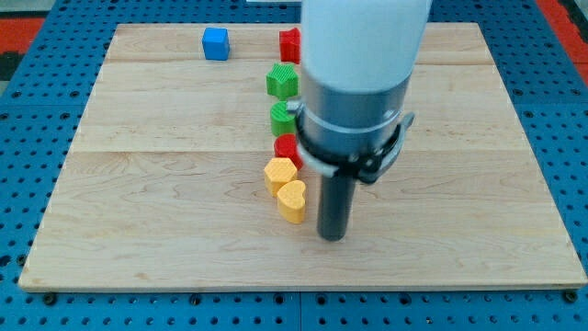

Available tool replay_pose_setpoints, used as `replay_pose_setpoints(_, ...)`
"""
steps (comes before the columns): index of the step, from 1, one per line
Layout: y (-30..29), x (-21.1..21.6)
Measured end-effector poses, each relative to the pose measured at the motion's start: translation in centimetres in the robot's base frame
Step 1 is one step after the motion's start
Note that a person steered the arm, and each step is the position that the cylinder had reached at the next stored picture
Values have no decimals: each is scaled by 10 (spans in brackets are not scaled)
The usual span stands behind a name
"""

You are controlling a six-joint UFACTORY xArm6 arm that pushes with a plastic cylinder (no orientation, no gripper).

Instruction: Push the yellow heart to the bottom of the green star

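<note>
Yellow heart (292,200) sits near the board's (138,211) near edge, just left of my tip (333,236), a thin gap between them. There is no pincer, only the bare rod, holding nothing. The green star (284,119) lies farther back, with a red block (288,148) and yellow block (279,172) between.

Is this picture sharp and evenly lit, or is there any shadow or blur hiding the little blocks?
Camera view: even, soft light, no strong glare on the wooden board; the yellow heart and blue cube look fairly crisp; the big pale arm housing looms close and hides part of the red block and one green block; only a faint shadow lies by my tip, right of the heart.
</note>
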State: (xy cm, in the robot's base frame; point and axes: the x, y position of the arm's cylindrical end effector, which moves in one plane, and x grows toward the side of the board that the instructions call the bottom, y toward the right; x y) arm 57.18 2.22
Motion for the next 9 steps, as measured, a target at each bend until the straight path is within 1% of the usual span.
replay_pose_setpoints(1,-50,-22)
replay_pose_setpoints(2,-6,-55)
replay_pose_setpoints(3,32,-56)
replay_pose_setpoints(4,61,-69)
replay_pose_setpoints(6,59,-175)
replay_pose_setpoints(7,63,-159)
replay_pose_setpoints(8,66,-113)
replay_pose_setpoints(9,28,-147)
